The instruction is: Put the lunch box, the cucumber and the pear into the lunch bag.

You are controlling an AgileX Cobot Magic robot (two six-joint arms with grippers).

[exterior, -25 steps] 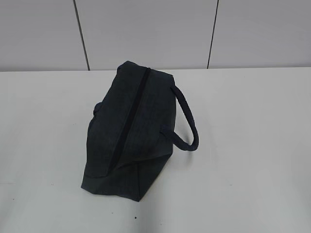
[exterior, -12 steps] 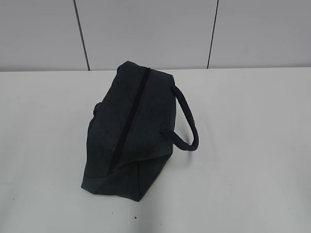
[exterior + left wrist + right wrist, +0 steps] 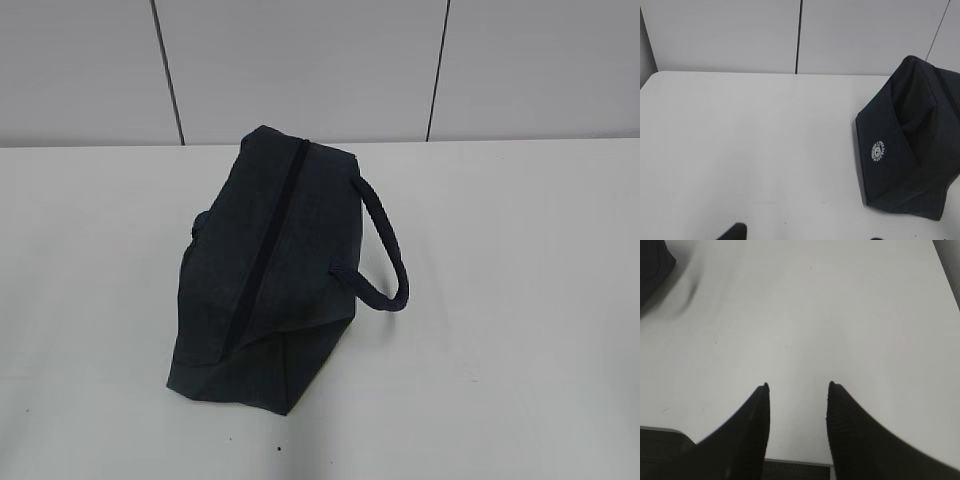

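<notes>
The dark navy lunch bag [image 3: 265, 270] stands on the white table, its long zipper line running along the top and looking shut, one strap handle [image 3: 385, 250] looping out to the right. It also shows at the right of the left wrist view [image 3: 910, 140], with a small round white logo, and as a dark corner in the right wrist view [image 3: 652, 267]. The lunch box, the cucumber and the pear are out of view. My left gripper [image 3: 805, 239] shows only two fingertips wide apart at the bottom edge, empty. My right gripper [image 3: 797, 387] is open and empty above the table.
The white table [image 3: 520, 300] stretches around the bag. A grey panelled wall [image 3: 300, 60] stands behind it. The table's near edge shows between the right gripper's fingers [image 3: 795, 462]. Neither arm shows in the exterior view.
</notes>
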